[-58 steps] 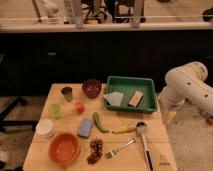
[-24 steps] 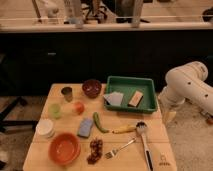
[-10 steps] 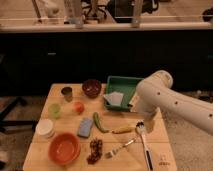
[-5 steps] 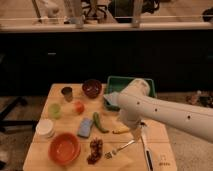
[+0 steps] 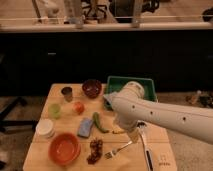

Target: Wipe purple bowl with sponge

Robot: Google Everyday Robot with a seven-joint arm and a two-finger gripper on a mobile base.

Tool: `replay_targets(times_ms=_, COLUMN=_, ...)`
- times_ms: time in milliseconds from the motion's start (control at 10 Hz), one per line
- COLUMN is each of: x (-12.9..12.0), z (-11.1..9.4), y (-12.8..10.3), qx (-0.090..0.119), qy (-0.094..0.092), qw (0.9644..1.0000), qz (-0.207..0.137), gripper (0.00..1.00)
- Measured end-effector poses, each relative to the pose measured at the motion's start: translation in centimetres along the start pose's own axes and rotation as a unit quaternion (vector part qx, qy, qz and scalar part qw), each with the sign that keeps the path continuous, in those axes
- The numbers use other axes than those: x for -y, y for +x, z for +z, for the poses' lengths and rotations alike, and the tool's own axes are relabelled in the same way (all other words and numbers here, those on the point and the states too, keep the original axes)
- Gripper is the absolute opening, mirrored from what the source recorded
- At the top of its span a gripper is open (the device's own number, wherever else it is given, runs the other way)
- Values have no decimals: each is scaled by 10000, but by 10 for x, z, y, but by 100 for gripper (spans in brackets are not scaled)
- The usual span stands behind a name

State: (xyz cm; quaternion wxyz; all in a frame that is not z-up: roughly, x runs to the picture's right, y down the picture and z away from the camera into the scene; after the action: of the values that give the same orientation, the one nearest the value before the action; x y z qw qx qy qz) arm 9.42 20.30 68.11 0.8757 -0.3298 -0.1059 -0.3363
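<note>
One purple bowl (image 5: 91, 88) sits just left of the green tray (image 5: 142, 82). One sponge (image 5: 85, 127) lies nearer you, left of that tray. Your gripper (image 5: 132, 136) hangs before the tray, jaws wide, holding nothing.

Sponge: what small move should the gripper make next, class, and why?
Probably move the gripper across to above the sponge. The sponge lies flat and untouched, and the open, empty gripper hangs apart from it, near the fork.
</note>
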Motion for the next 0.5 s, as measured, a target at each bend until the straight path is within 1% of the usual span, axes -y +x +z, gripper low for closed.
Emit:
replay_targets(times_ms=300, x=-1, z=0, y=0, qx=1, qy=-1, qw=10000, qz=8, gripper=80)
replay_targets(times_ms=500, x=6, z=1, y=-3, qx=-18, qy=7, qw=9999, qz=-118, gripper=80)
